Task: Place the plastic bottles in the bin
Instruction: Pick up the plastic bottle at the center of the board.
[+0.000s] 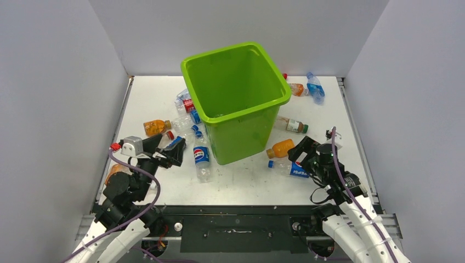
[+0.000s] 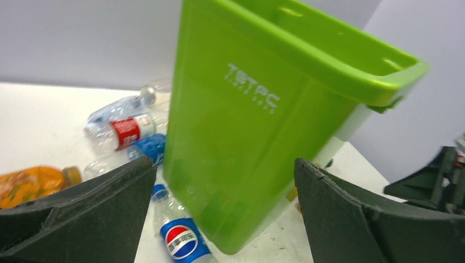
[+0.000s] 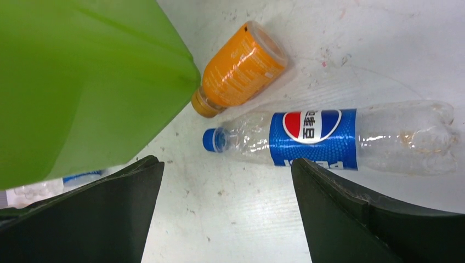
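Plastic bottles [image 1: 202, 156] are lying scattered on the table [image 1: 247, 186], left, right and behind the bin [image 1: 241, 137], which is standing upright mid-table. I am seeing the left gripper [image 1: 176, 150] spread wide, grasping nothing, facing the bin's left wall. Right gripper [image 3: 227, 164] is likewise released, empty, hovering over a Pepsi bottle [image 3: 312, 137] lying beside an orange bottle [image 3: 241, 68] by the bin's right wall.

The bin [image 1: 241, 137] stands mid-worktop [image 1: 241, 183], with bottles [image 1: 202, 159] lying on their sides left and right of it.
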You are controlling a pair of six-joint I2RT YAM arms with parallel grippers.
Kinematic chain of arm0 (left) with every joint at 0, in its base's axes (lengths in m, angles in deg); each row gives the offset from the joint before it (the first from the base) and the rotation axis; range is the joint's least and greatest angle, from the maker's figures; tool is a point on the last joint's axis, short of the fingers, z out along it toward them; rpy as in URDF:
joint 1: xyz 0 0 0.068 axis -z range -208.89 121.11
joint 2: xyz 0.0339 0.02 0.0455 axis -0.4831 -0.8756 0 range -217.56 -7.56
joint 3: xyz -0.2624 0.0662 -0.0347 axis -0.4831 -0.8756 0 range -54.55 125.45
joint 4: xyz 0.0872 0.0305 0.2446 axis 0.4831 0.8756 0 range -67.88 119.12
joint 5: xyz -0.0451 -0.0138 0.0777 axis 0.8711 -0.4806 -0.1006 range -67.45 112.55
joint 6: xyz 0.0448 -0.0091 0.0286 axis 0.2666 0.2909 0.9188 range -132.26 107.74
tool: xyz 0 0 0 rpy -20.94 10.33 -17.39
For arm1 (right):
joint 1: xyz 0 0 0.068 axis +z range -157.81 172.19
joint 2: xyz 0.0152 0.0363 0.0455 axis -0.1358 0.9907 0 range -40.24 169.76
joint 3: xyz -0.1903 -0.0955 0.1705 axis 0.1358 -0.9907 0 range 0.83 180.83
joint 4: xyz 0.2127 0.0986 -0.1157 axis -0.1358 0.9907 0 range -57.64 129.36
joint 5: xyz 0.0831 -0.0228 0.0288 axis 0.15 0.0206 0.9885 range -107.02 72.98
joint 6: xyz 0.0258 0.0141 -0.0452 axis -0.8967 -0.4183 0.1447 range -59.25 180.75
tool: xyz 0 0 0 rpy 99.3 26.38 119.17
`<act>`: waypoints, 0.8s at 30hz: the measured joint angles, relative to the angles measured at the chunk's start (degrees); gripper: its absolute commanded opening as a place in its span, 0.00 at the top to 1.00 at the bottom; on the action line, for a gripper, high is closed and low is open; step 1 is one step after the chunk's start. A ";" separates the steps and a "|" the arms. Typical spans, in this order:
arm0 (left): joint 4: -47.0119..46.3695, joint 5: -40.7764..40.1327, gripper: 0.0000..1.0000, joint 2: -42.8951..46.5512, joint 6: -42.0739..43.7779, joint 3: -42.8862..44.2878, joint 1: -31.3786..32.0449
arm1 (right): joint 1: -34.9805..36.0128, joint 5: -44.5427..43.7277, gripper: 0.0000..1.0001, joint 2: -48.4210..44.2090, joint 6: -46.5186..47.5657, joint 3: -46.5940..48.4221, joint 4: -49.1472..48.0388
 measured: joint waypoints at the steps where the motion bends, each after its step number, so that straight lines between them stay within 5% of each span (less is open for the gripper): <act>1: 1.18 -1.75 0.04 0.00 -0.63 0.00 -0.02 | 0.00 -0.90 0.10 0.33 -0.50 -0.33 -1.05; 10: 7.28 -9.09 0.04 0.92 -3.02 0.00 -0.28 | -1.20 -5.44 0.10 16.98 -1.64 -0.66 -14.36; 17: 7.43 -8.46 0.04 0.55 -3.45 0.00 -0.98 | -10.34 0.87 0.10 27.10 -1.55 -1.92 -25.07; 24: 7.45 -5.14 0.04 -1.81 -3.93 0.00 -3.87 | -11.37 5.20 0.10 32.70 -4.28 -4.48 -32.98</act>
